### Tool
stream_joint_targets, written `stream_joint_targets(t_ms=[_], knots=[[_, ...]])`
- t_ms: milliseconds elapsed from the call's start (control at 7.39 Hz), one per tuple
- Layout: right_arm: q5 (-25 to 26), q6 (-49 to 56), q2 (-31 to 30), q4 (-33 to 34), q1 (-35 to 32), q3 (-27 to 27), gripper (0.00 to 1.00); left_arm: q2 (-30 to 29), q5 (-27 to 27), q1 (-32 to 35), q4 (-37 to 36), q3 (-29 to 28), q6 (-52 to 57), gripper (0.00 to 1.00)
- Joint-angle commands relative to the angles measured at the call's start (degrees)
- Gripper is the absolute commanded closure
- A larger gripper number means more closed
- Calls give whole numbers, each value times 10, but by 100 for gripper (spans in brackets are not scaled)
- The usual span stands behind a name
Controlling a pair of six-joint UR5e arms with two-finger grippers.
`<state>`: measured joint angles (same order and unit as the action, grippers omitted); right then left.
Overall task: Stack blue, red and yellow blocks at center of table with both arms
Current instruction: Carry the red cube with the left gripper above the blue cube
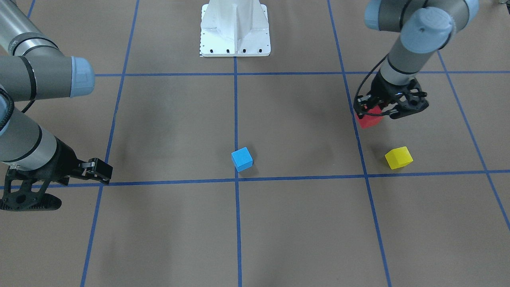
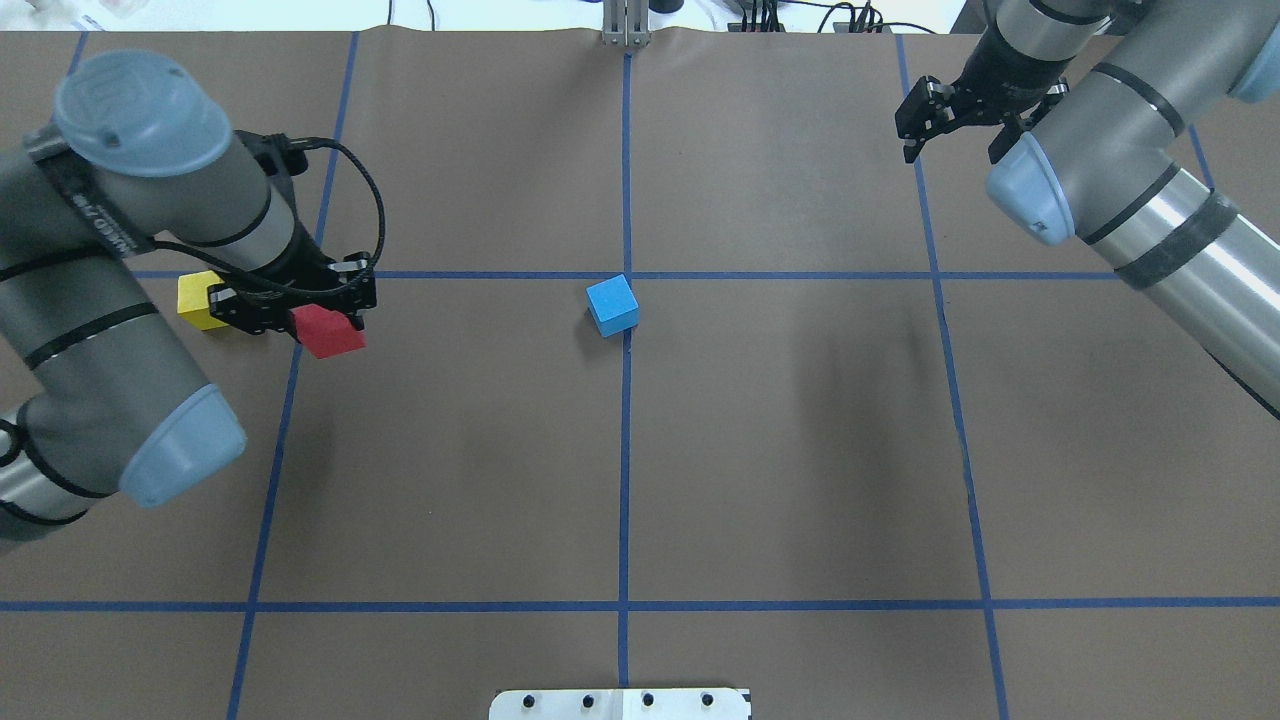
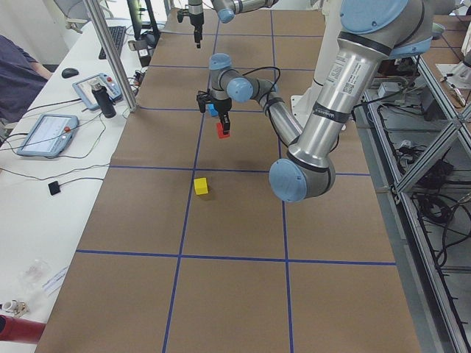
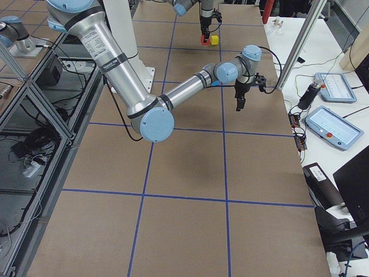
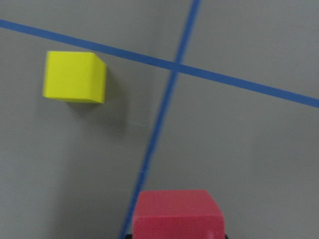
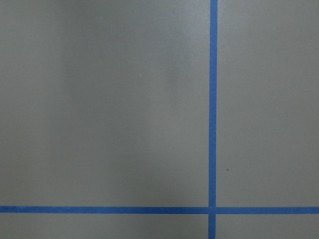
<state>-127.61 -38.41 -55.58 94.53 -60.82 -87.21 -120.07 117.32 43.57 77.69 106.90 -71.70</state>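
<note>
Red block (image 2: 328,335) in left end effector (image 2: 318,318)

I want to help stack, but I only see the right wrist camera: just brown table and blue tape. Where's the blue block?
Observer: The blue block sits alone near the table's center, beside a tape crossing.
Operator: Who has red?
Observer: The left gripper, jaws shut on the red block, holds it above the table.
Operator: And yellow?
Observer: The yellow block lies on the table near that gripper, untouched.
</note>
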Motion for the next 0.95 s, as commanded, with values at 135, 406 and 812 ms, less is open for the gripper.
stream_joint_targets(t_ms=[135, 406, 812], knots=[[0, 8, -2, 0, -6, -3, 1, -209, -15, -23, 0, -203, -56, 100], [0, 8, -2, 0, -6, -2, 1, -303, -14, -45, 45, -326, -98, 100], [2, 7, -3, -1, -6, -2, 1, -317, -14, -67, 75, -363, -115, 100]])
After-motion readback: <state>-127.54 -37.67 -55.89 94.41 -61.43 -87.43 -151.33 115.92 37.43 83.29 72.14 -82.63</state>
